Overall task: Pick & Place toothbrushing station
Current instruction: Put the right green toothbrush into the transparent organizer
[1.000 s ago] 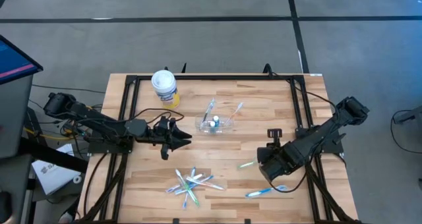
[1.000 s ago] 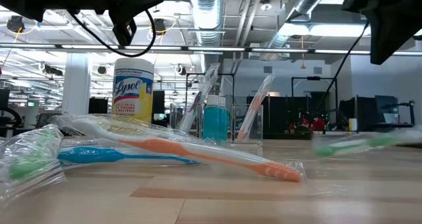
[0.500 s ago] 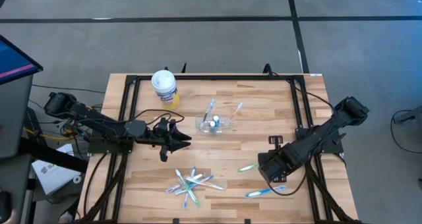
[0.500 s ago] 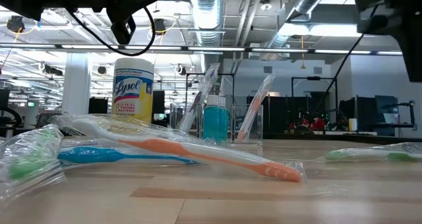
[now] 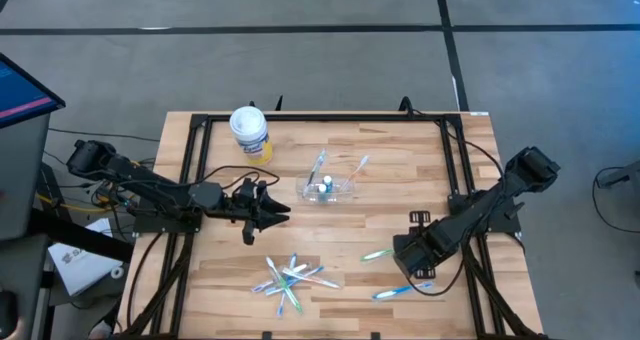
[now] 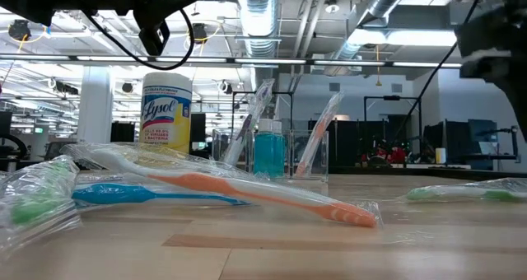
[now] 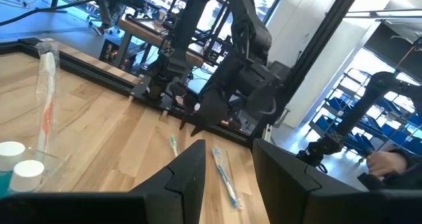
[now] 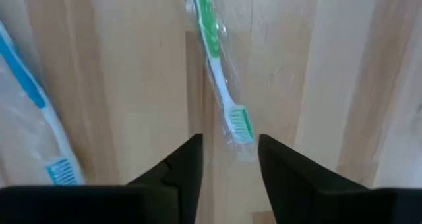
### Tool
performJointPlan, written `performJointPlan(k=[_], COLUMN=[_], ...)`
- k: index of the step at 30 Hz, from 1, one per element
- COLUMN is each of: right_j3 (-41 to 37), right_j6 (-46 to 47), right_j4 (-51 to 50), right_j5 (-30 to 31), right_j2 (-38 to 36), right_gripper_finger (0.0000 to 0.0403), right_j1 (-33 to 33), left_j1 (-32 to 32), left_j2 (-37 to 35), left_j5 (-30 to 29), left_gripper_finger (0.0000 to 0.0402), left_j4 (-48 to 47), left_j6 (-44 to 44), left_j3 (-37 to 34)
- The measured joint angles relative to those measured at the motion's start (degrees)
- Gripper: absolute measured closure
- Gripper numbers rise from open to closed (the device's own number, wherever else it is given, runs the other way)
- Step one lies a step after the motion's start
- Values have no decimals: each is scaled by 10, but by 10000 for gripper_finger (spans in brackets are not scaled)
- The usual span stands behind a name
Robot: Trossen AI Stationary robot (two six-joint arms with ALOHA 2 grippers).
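Right gripper (image 8: 227, 161) hovering over wrapped green toothbrush (image 8: 217, 66), fingers parted, grasping nothing — brush lying flat on table (image 5: 400, 180), aligned with finger gap for pickup. Clear cup (image 5: 327, 188) standing mid-table, well apart. Left gripper (image 5: 272, 212) waiting near cup, fingers parted, empty.

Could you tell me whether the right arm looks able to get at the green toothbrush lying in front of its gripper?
Probably yes. The right gripper hangs open directly over the wrapped green toothbrush, which lies flat on bare wood. The blue toothbrush lies apart to one side, and nothing covers the green one.
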Motion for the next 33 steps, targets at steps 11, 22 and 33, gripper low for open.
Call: performJointPlan(k=[11,22,33], right_j3=[-52,-89,-91], right_j6=[-4,-43,-64], right_j4=[88,164,173], right_j5=[0,0,-6], right_j2=[0,0,0], right_gripper_finger=[195,207,292], right_j1=[-11,-36,-44], left_j1=[0,0,0], left_j2=[0,0,0], left_j5=[0,0,0], left_gripper_finger=[279,279,279], left_j4=[0,0,0], left_j6=[0,0,1], left_j3=[0,0,0])
